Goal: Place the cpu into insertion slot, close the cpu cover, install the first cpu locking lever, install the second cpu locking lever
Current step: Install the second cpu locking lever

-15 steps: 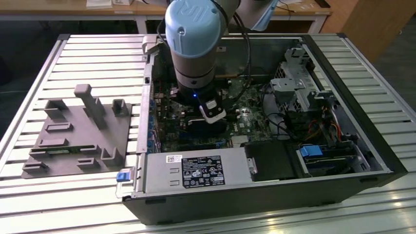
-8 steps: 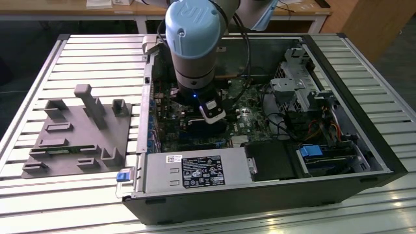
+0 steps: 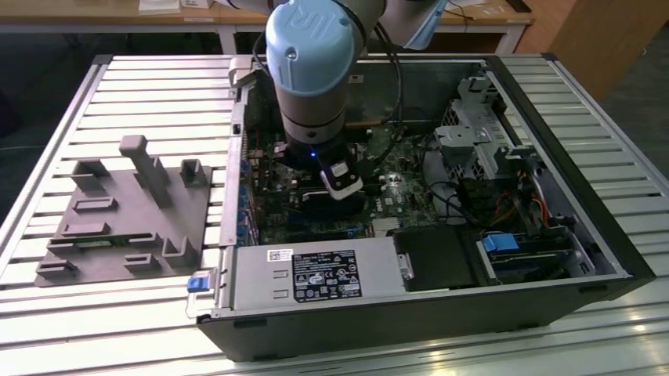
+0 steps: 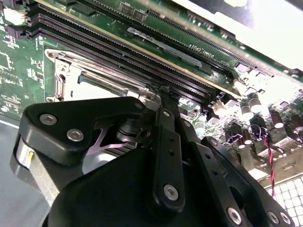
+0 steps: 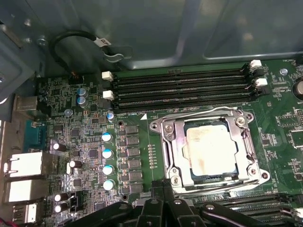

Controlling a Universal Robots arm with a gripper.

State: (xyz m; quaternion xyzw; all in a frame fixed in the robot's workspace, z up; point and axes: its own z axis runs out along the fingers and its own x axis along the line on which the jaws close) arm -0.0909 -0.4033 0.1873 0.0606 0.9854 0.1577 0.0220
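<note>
The cpu (image 5: pixel 211 147) seated in the insertion slot (image 5: pixel 171 150) under the lowered cpu cover (image 5: pixel 244 163), just beyond the fingers (image 5: pixel 163 187) pressed together at the socket's near edge, beside a locking lever (image 5: pixel 199 189) running along that edge.

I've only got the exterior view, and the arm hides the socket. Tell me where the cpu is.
Observer: In the first wrist view, the cpu lies flat in the insertion slot.
Operator: Report the cpu cover.
Observer: The cpu cover is down, framing the cpu.
Operator: Now place the gripper.
Observer: The gripper sits at the cover's edge, beside a bank of memory slots.
</note>
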